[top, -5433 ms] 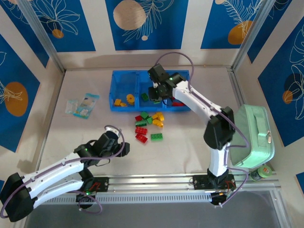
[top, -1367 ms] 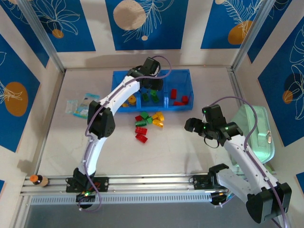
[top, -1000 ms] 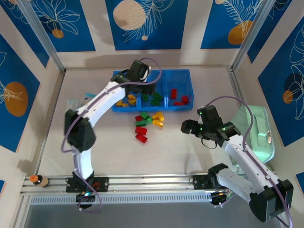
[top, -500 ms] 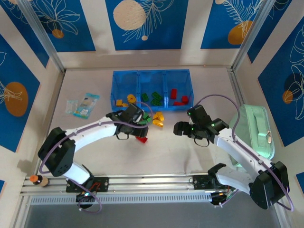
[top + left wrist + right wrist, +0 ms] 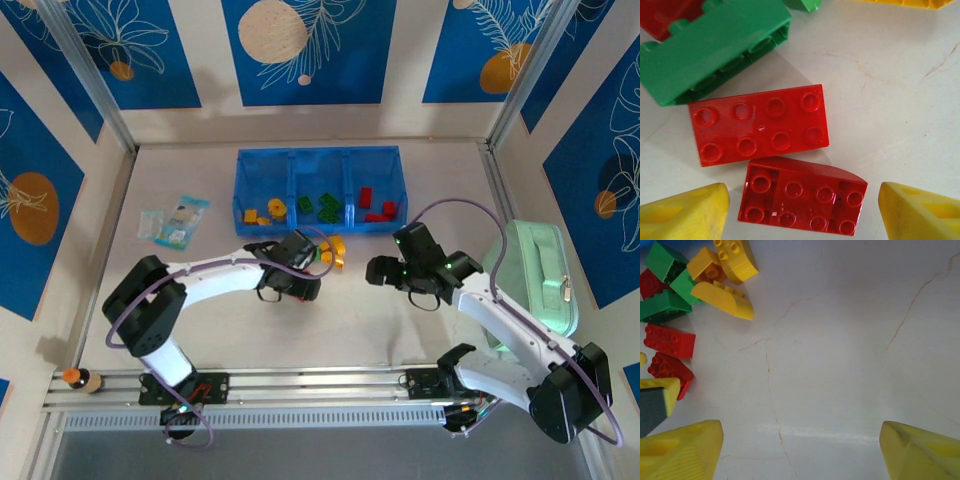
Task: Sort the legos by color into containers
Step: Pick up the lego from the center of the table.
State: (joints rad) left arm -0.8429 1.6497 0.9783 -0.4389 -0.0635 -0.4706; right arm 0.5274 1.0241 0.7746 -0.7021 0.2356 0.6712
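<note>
Legos (image 5: 670, 340) loose near the tray (image 5: 318, 152): three yellow, three green, three red. Left gripper (image 5: 802, 210) stands wide around one red brick (image 5: 802, 197); right gripper (image 5: 800, 450) wide, empty.

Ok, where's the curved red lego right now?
In the left wrist view, the curved red lego lies bottom centre, between the fingers of the left gripper, just below the flat red brick.

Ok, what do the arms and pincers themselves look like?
The left arm and right arm are white links with black joint housings, each trailed by a loose lilac-grey cable. The left pincer and right pincer have yellow, wedge-shaped fingers.
</note>
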